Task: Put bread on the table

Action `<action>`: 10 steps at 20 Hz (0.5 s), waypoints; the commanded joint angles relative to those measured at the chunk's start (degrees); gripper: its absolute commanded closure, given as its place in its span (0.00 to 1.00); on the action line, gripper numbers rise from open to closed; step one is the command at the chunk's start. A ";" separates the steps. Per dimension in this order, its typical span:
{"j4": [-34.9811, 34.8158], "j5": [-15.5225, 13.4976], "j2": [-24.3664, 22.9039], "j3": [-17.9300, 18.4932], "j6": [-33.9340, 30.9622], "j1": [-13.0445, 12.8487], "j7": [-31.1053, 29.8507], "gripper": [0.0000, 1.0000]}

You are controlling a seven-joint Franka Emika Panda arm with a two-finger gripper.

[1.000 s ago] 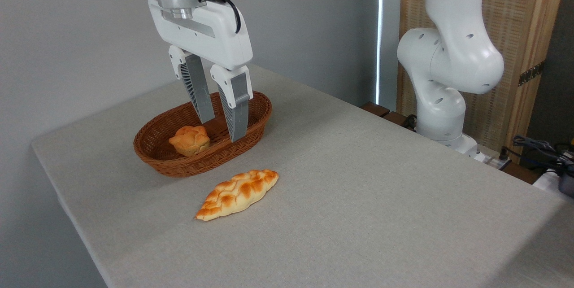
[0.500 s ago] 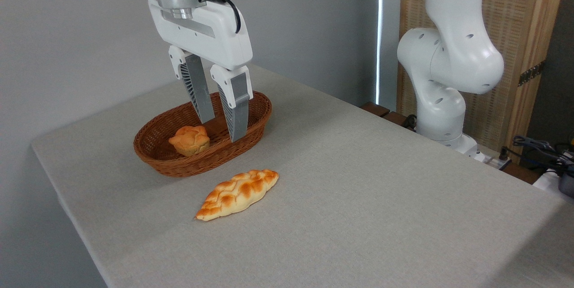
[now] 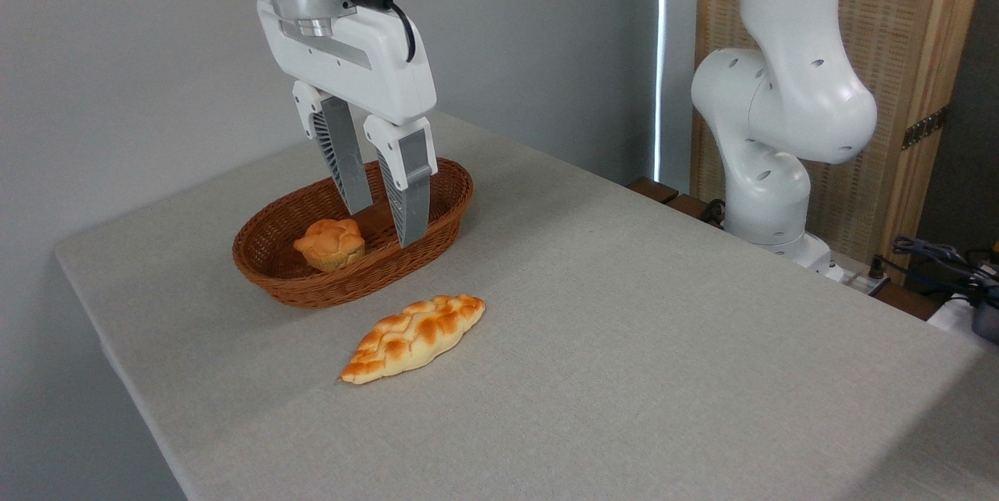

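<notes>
Below the glossy white plastic gripper point(image 3: 384, 226), a brown woven wicker basket point(image 3: 312, 289) looks rough; the grey-beige cloth-covered table point(image 3: 624, 345) is matt.

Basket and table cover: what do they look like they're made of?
The basket looks like woven wicker, matte brown, judging by its ribbed weave and braided rim. The table seems to be covered in matte grey-beige cloth, with a fine textile grain and soft draped edges.

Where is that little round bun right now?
The bun sits inside the wicker basket, towards the table's left side, just left of the open gripper and behind the braided loaf.
</notes>
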 commanded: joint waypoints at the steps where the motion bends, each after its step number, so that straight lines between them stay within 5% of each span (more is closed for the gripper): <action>1: -1.52 -3.56 -0.53 -0.15 -1.25 -0.32 0.34 0.00; 7: -1.61 -3.31 -0.53 -0.06 0.51 -0.32 0.52 0.00; 10: -1.78 -5.40 -0.70 -0.24 2.88 -0.85 -2.10 0.00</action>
